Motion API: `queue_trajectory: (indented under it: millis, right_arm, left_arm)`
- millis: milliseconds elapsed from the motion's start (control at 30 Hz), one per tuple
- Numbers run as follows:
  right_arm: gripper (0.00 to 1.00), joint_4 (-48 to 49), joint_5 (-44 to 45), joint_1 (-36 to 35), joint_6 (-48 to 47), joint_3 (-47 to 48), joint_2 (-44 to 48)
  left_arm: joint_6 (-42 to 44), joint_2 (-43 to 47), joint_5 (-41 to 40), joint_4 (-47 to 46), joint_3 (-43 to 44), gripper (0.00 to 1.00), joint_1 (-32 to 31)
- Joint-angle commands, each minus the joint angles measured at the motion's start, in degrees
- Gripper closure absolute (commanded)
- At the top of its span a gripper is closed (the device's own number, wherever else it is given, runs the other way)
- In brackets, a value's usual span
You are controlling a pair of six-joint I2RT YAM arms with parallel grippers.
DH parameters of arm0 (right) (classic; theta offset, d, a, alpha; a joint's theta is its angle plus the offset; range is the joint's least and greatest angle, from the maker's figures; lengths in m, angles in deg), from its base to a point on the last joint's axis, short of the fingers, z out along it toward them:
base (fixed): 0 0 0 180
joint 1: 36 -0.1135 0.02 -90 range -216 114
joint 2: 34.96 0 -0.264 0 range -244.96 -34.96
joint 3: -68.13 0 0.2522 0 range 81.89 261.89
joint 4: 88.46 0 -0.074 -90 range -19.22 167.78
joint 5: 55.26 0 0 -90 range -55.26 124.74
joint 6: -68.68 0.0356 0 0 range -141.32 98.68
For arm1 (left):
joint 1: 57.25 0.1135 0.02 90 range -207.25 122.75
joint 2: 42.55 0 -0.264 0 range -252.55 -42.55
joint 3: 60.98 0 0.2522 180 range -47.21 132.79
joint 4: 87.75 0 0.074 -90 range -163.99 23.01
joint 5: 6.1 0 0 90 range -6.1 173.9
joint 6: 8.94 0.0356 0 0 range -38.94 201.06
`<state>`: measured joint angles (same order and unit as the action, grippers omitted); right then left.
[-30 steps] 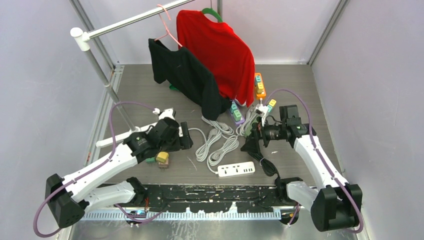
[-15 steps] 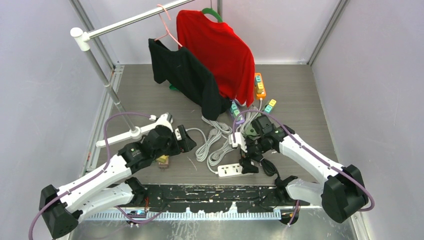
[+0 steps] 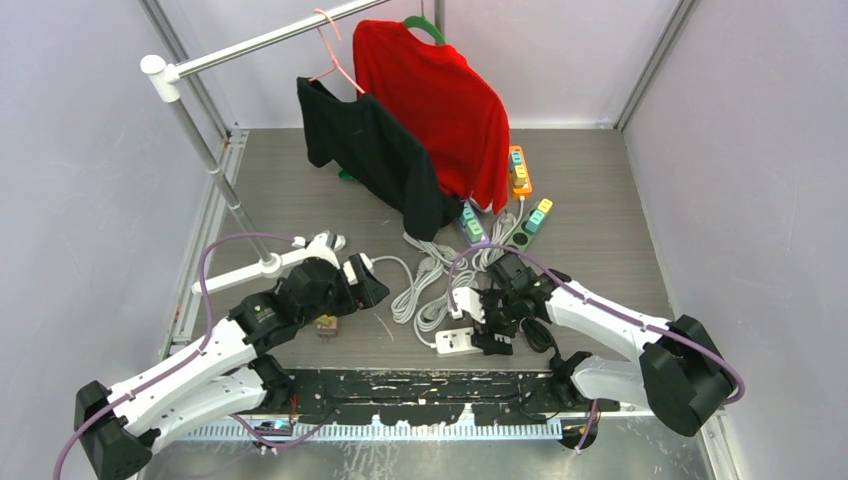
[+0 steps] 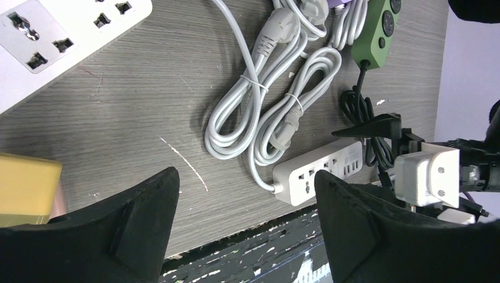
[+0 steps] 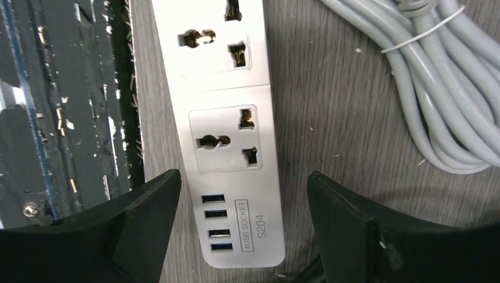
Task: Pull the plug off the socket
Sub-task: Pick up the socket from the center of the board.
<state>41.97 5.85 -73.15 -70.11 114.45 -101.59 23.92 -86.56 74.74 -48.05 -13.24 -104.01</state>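
The right pincer [image 5: 240,194] hangs low over a white power strip [image 5: 224,88]. Its two black fingers [image 5: 135,224] stand well apart, one over each long side of the strip, and they grip nothing. In the right wrist view, two sockets and a row of USB ports [image 5: 215,221] show between the fingers. The strip lies on the grey tabletop [image 5: 330,147], along the black base plate [image 5: 59,118] at the left of that frame. Coiled white cables [image 5: 430,88] lie at the upper right.

The left pincer [image 4: 244,177] is also wide open and empty, held over bare tabletop. In its wrist view the same coiled cables sit in the middle of the frame. A second white strip [image 4: 59,35] lies at the upper left and a yellow block [image 4: 26,188] at the lower left. A green strip [image 4: 371,29] at the top right trails a black cable [image 4: 354,106].

In the top view the white power strip lies at bottom centre under the right pincer. We cannot tell from any view where a plug sits in a socket.

Farther back, an orange strip [image 3: 518,170] lies on the tabletop. A red garment [image 3: 435,100] and a black garment [image 3: 370,150] hang from a rail [image 3: 270,40].
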Motion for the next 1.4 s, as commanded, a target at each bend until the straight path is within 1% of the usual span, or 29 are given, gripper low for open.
queue_trajectory:
  millis: [0, 133, 233, 300, 367, 400, 467, 533, 600, 667, 733, 833, 1000, 1100, 1167, 1367]
  right_arm:
    - [0.2, 5.4, 3.0, -1.5, 1.0, -1.5, -0.5]
    - [0.27, 7.0, 3.9, -2.1, 1.0, -2.9, -1.0]
    - [0.37, 7.3, 4.1, -2.1, 1.1, -3.2, -1.0]
    - [0.49, 6.9, 4.0, -2.1, 1.3, -3.1, -0.8]
    - [0.71, 5.2, 1.6, -1.5, 1.7, -1.6, -0.4]
    - [0.8, 3.9, -0.3, -0.7, 2.3, -0.3, -0.1]
    - [0.89, 0.3, -4.0, 1.7, 3.8, 2.8, 0.6]
    - [0.94, -4.9, -10.0, 5.0, 4.0, 6.6, 1.3]
    - [0.98, -8.7, -17.1, 8.2, 5.5, 10.2, 2.3]
    - [0.99, -10.4, -22.9, 11.4, 9.8, 13.0, 3.2]
    - [0.99, -10.5, -26.8, 14.6, 14.8, 15.2, 4.2]
    - [0.99, -11.6, -32.1, 19.1, 18.8, 18.4, 5.5]
    - [0.99, -5.4, -40.7, 26.0, 31.9, 22.0, 7.8]
    - [0.99, -1.5, -42.7, 29.5, 39.2, 24.7, 8.2]
    - [0.99, -0.6, -43.3, 30.5, 42.1, 26.6, 8.4]
    - [0.99, -2.9, -40.6, 32.5, 41.9, 33.0, 8.2]
  left_arm:
    - [-1.1, -0.4, 0.4, -2.8, 0.4, 0.17, 0.2]
    - [-1.2, -0.8, 0.7, -2.9, 0.2, 0.17, 0.2]
    - [-1.3, -0.7, 0.8, -3.0, -0.1, 0.17, 0.2]
    - [-1.2, -0.5, 0.8, -3.0, -0.3, 0.17, 0.2]
    - [-1.4, -0.2, 0.7, -2.9, -0.4, 0.17, 0.2]
    - [-1.3, -0.1, 0.7, -2.7, -0.4, 0.17, 0.3]
    - [-1.3, 0.4, 0.5, -2.2, -0.3, 0.17, 0.2]
    - [-1.3, 1.1, 0.3, -1.6, -0.5, 0.16, 0.3]
    - [-1.6, 1.7, 0.1, -1.5, -0.9, 0.16, 0.2]
    - [-1.8, 2.3, 0.0, -2.0, -1.4, 0.16, 0.2]
    - [-2.0, 2.6, 0.0, -2.4, -1.6, 0.17, 0.2]
    - [-1.9, 2.5, 0.2, -2.4, -1.5, 0.17, 0.2]
    - [-2.5, 2.2, 0.6, -3.0, -1.7, 0.16, 0.3]
    - [-2.7, 2.0, 0.9, -3.3, -1.9, 0.16, 0.2]
    - [-2.8, 2.0, 1.0, -3.3, -2.0, 0.16, 0.2]
    - [-2.7, 2.5, 0.9, -3.3, -2.1, 0.17, 0.2]
